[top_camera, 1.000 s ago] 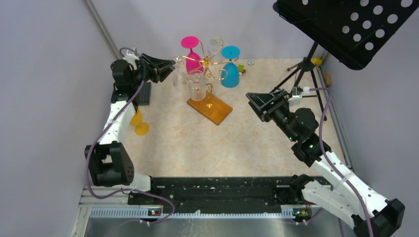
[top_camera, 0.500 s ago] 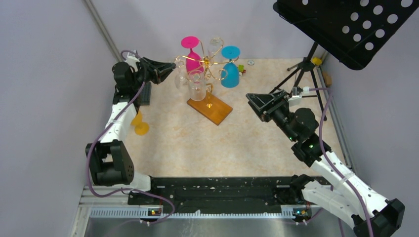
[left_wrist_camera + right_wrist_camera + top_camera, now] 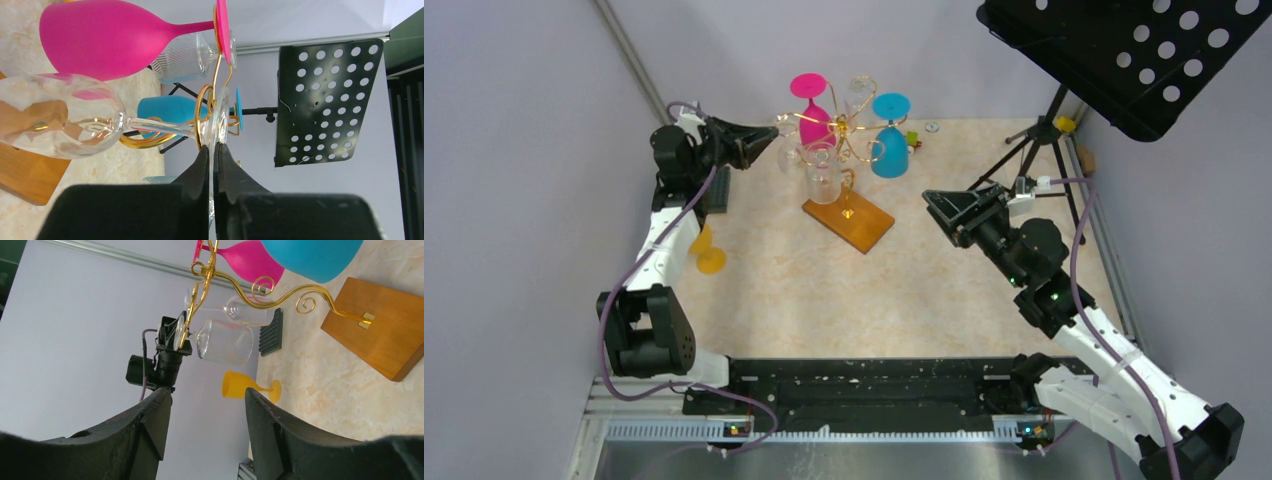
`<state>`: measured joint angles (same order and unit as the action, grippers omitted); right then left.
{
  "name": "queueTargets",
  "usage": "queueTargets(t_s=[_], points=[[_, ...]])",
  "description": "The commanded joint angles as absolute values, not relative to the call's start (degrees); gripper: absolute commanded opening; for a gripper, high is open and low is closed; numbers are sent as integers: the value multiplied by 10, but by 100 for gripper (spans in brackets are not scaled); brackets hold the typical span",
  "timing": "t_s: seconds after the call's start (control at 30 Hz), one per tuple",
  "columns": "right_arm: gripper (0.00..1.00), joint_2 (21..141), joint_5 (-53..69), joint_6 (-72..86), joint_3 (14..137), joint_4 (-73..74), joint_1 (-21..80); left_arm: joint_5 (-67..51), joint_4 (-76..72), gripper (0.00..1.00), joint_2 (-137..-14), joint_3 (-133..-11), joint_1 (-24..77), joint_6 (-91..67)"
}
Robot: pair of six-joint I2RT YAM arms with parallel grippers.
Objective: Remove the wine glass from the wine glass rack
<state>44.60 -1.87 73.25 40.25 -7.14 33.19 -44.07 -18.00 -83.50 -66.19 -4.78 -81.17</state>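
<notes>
**A robot lab test cell is showing a staged tabletop**

Plain lavender-grey walls are boxing in a beige stone-patterned table, and an aluminium profile is running up the far corner. Two white-and-black robot arms, the left arm and the right arm, are standing bolted to a black mounting plate beside a slotted metal rail, with purple cables trailing along them. Household items are sitting here as props. A gold wine glass rack is carrying a clear wine glass, a pink glass and a blue glass. A yellow glass is standing near the left wall, and a black perforated music stand is looming at the right.
</notes>
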Motion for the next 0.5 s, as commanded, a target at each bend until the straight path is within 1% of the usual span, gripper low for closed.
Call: queueTargets(t_s=[0.0, 0.27, 0.47], points=[[57, 431, -29, 715, 442, -70, 329, -430, -241, 0, -802, -678, -46, -831], [57, 422, -37, 714, 439, -62, 329, -403, -261, 0, -802, -687, -44, -864], [57, 421, -37, 714, 439, -61, 329, -389, -255, 0, -822, -714, -31, -849]])
